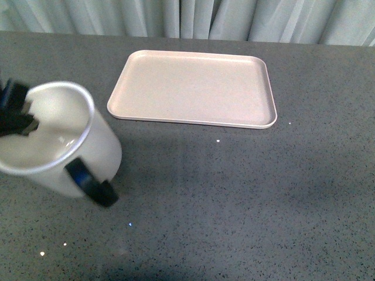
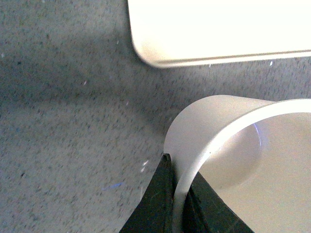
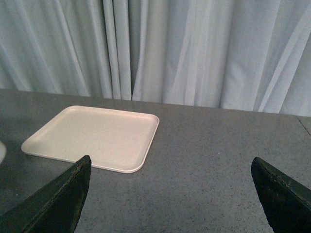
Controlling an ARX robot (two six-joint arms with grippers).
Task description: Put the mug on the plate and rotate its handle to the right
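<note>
Gently: your left gripper [image 2: 179, 171] pinches the tilted mug [image 1: 101, 151] only by its rim; a jerk could drop it short of the plate [image 1: 193, 88]; right gripper [image 3: 170, 162] jaws released.

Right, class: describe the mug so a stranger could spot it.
On the grey speckled table, look left of the pale pink rectangular tray. There the left claw pinches the rim of a tilted white cylindrical mug, the only thing with a black loop handle.

A dark grey, finely speckled table [image 1: 246, 211] is shown. Directly on it, toward its far side, a pale pink rectangular plate [image 1: 193, 88] is laid flat.
</note>
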